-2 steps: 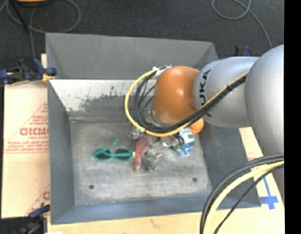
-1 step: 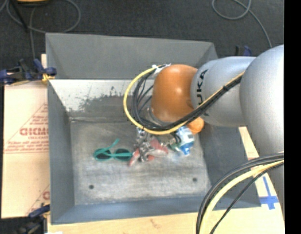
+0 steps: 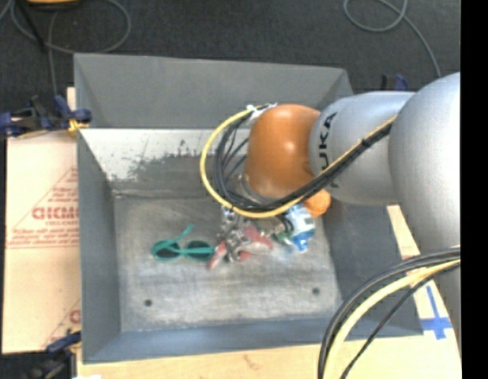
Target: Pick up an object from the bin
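Since the arm [image 3: 386, 148] reaches in from 3 o'clock and its orange cover [image 3: 279, 148] and looped cables [image 3: 212, 156] hang over the wrist, the camera view gives just a glimpse of the fingers [image 3: 233, 237], low over the middle of the bin [image 3: 125, 290]. I cannot tell whether they stand wide or narrow, or whether anything is between them.

A small heap of red and pink pieces [image 3: 228, 253] lies nearest, directly under the fingers and a shade toward 6 o'clock. Whether the fingers touch it I cannot tell. I judge this heap the likeliest pick, needing little more than a straight descent.

Green sunglasses [image 3: 181, 249] lie at 9 o'clock from the fingers, just beside the red pieces, with the long axis running roughly 9 to 3 o'clock and one temple angled up toward 12. A blue and white thing [image 3: 298, 232] sits at 3 o'clock, and an orange ball [image 3: 319, 203] at about 2 o'clock, half tucked under the arm.
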Controlling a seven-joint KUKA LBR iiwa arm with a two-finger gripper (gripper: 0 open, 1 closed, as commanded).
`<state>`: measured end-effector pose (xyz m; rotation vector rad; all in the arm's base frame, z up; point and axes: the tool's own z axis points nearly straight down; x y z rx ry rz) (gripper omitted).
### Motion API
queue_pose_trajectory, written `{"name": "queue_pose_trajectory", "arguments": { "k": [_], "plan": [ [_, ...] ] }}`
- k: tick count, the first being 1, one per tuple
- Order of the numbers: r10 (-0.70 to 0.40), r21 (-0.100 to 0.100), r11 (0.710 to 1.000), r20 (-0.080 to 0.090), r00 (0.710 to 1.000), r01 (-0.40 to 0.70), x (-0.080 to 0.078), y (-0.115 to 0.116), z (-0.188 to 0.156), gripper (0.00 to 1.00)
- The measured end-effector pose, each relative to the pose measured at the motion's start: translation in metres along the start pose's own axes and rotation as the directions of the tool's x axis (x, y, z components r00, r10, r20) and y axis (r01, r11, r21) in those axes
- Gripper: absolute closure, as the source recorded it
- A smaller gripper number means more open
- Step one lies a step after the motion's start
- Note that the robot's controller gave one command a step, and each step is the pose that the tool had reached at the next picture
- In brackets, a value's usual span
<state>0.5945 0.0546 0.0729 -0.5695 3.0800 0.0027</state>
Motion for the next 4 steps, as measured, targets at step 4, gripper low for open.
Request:
{"name": "queue_pose_trajectory", "arguments": {
  "k": [4],
  "plan": [
    [0.001, -0.001, 1.0, -0.01, 1.0, -0.001, 0.002, 0.0, -0.029, 1.0]
  ]
}}
